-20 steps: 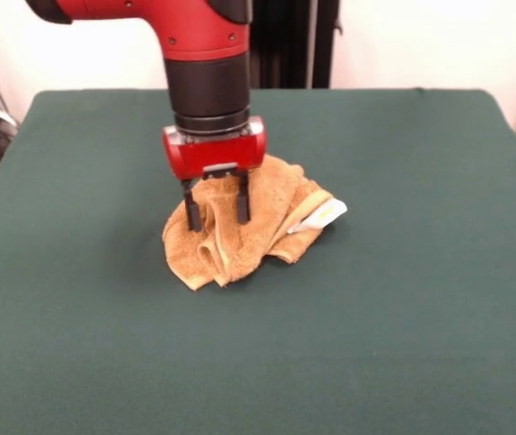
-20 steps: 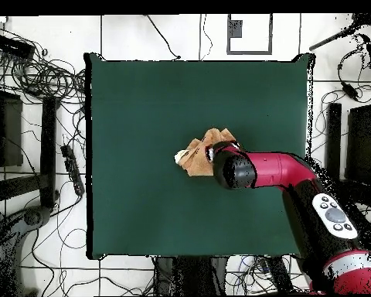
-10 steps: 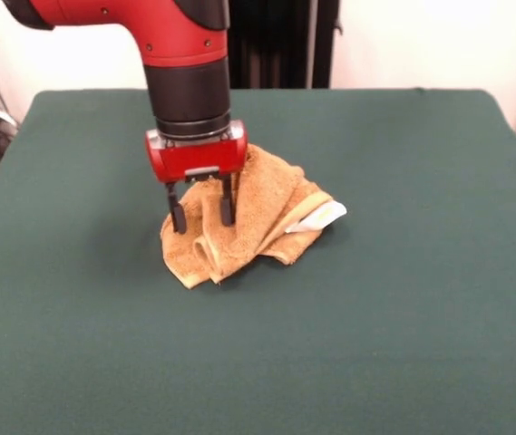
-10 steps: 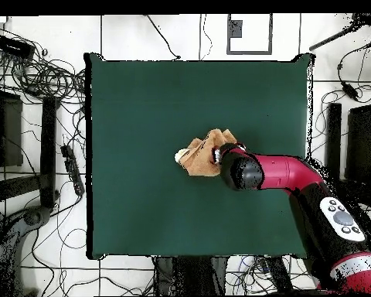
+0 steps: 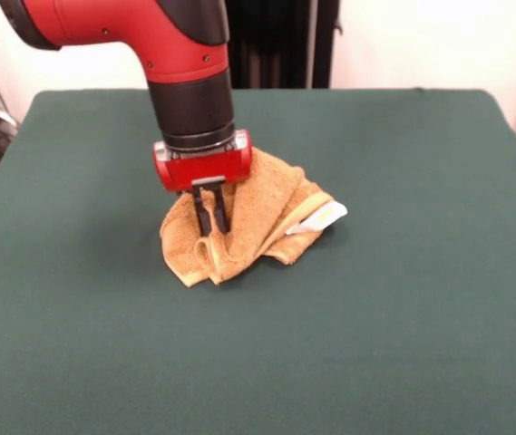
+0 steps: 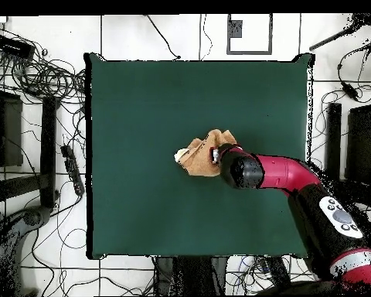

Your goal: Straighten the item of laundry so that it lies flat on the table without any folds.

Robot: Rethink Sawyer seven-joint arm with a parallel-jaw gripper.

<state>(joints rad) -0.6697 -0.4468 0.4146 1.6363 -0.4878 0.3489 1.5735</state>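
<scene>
Towel (image 5: 244, 217) sat bunched near mid-table (image 5: 403, 317), white tag (image 5: 319, 217) poking out one side. Claw (image 5: 210, 216) was pinched nearly shut on a raised fold of the towel. Risk: pinch likely caught several layers, so lifting could drag the whole wad, not open it. No brand or writing readable; tag looked blank.

In the overhead view the arm's wrist (image 6: 239, 170) sits right over the gripper, so you can't see its fingers there at all, and it also covers the edge of the towel (image 6: 198, 156) on that side. From the front, the towel (image 5: 258, 222) is bunched up, so whatever's tucked in the folds is hidden, and the back part is behind the gripper (image 5: 210, 220). The white tag (image 5: 319, 217) is too small to read. The arm's upper part is cut off at the top edge.
</scene>
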